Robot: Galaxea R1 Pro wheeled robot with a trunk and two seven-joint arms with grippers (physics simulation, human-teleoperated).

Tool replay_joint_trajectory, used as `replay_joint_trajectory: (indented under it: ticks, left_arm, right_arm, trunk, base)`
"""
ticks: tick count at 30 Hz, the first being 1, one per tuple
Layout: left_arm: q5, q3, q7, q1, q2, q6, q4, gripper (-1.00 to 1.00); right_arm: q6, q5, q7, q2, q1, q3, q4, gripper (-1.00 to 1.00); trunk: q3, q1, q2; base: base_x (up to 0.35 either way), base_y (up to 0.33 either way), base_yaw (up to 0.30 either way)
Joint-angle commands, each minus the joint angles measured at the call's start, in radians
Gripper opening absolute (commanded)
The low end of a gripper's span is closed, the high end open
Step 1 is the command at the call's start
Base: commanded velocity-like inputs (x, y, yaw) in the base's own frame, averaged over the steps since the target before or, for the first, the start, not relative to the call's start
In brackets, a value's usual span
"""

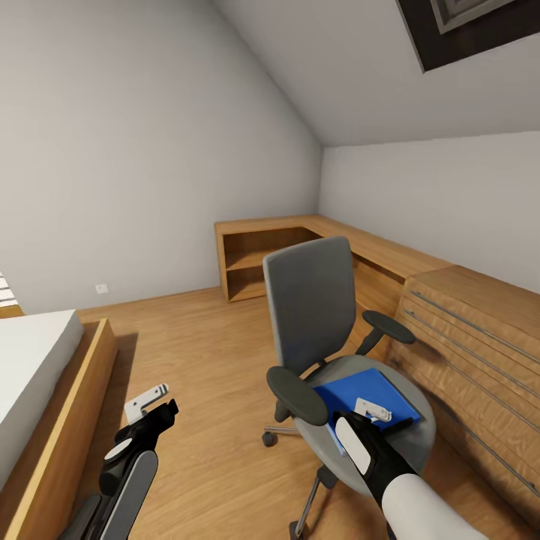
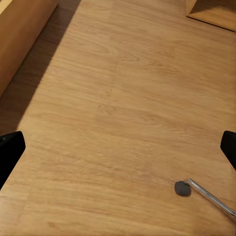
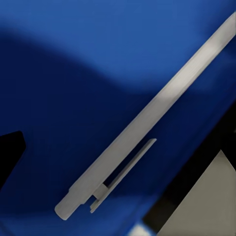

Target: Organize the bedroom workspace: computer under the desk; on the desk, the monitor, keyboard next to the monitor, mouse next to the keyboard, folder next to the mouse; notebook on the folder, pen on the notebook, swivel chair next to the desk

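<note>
The left gripper (image 1: 154, 401) hangs low over bare floor (image 1: 202, 352), fingers spread, grasping nothing. To its right, the right gripper (image 1: 373, 411) hovers just over the folder (image 1: 360, 394) on the swivel chair (image 1: 315, 315); its wrist view shows the pen (image 3: 147, 118) lying on the blue cover, the jaws apparently parted and nothing gripped. I judge the folder step barely begun, with all 7 placements left.

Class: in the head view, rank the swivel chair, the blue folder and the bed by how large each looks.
1. Swivel chair
2. Bed, though cut off by the frame edge, so unsure
3. Folder, partly behind the right pincer
</note>
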State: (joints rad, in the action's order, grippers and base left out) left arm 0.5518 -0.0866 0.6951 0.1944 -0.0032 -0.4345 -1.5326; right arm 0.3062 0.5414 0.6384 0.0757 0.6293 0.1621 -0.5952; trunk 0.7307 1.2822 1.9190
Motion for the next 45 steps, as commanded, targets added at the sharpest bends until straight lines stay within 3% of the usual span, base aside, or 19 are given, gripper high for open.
replay_joint_trajectory:
  ticks: [1, 14, 25, 45]
  left_arm:
    - [0.007, -0.001, 0.007, 0.001, 0.000, -0.003, -0.001, 1.00]
    - [0.007, -0.001, 0.007, 0.000, 0.000, -0.003, -0.001, 1.00]
    - [0.006, -0.001, 0.007, 0.001, 0.000, -0.003, -0.001, 1.00]
    - [0.005, -0.001, 0.007, 0.001, 0.000, -0.003, -0.001, 1.00]
  right_arm:
    - [0.005, 0.006, 0.007, -0.001, 0.001, 0.005, -0.002, 1.00]
    - [0.010, 0.005, 0.009, -0.002, 0.001, 0.007, -0.002, 1.00]
    - [0.011, 0.006, 0.009, -0.002, 0.001, 0.051, -0.002, 1.00]
    - [0.011, 0.006, 0.009, -0.004, 0.000, 0.055, -0.002, 1.00]
  trunk:
    - [0.001, 0.000, 0.001]
    - [0.001, 0.000, 0.001]
    - [0.001, 0.000, 0.001]
    - [0.001, 0.000, 0.001]
  base:
    - [0.000, 0.000, 0.000]
    - [0.000, 0.000, 0.000]
    - [0.000, 0.000, 0.000]
    - [0.000, 0.000, 0.000]
